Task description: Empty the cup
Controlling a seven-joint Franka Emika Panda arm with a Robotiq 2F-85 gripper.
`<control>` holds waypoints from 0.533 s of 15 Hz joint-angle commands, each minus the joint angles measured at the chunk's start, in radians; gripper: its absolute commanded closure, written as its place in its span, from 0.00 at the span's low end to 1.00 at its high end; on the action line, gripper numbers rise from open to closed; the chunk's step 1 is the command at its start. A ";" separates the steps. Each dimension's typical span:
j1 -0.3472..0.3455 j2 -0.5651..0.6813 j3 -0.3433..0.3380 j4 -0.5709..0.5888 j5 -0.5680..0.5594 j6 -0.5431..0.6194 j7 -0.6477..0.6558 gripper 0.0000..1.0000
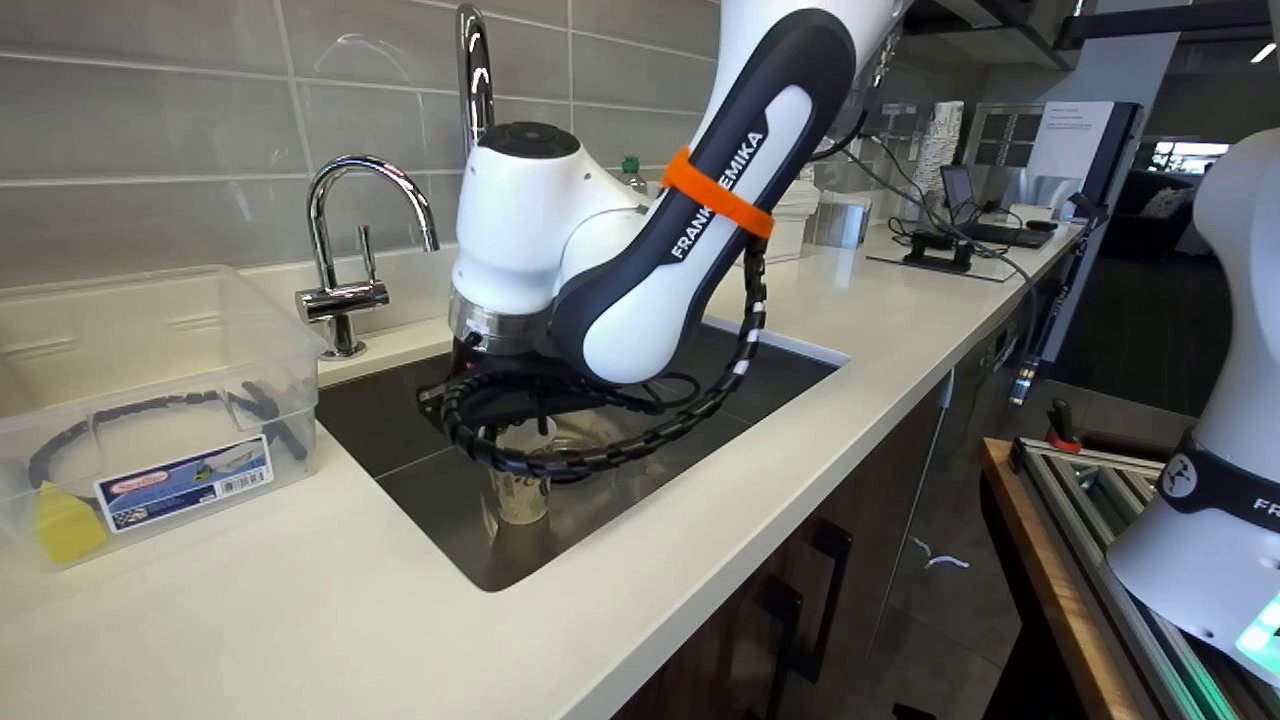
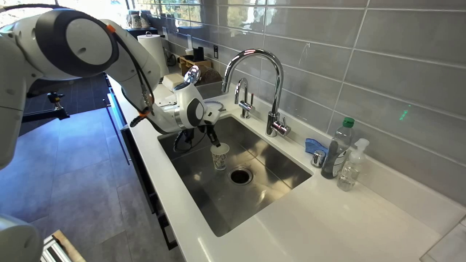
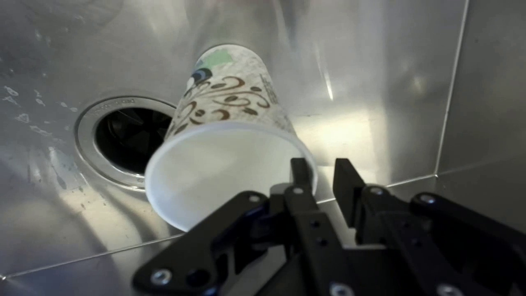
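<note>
Beneath the gripper (image 3: 322, 174), upright in a steel sink (image 2: 225, 205): paper cup (image 3: 230, 107) with brown scrolls and a green patch on its side, pale within, contents hard to tell. At its rim, seen from the wrist: black fingers (image 3: 346, 185) set apart, one over the mouth, one outside, with the edge of the cup in the gap; whether in contact, unclear. Left of the gripper in the wrist view, just beside the cup: dark drain (image 3: 135, 135), amid specks and streaks on the metal. Around sink and gripper: pale counter (image 2: 313, 222). Past the gripper, before a gray tiled wall (image 2: 393, 62): tall tap (image 2: 279, 80) and smaller tap (image 1: 343, 300), both chrome. Right of the gripper in an exterior view: green-capped bottle (image 2: 337, 150), pump bottle (image 2: 350, 171) and blue item (image 2: 314, 146) by the wall. Left of the gripper in an exterior view: clear plastic container (image 1: 298, 370), blue-labeled, with a dark curved piece (image 1: 150, 404) and a yellow piece (image 1: 68, 525) visible through its side. Well away from the gripper: laptop (image 1: 1005, 236) on the same counter, gray floor (image 2: 83, 174) below, bright window (image 2: 98, 7) at the far end.
</note>
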 commanded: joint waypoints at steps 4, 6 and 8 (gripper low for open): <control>0.053 0.028 -0.049 0.012 0.003 -0.034 0.028 0.92; 0.072 0.022 -0.073 0.004 -0.006 -0.048 0.037 1.00; 0.086 -0.013 -0.104 -0.018 -0.017 -0.084 0.051 0.99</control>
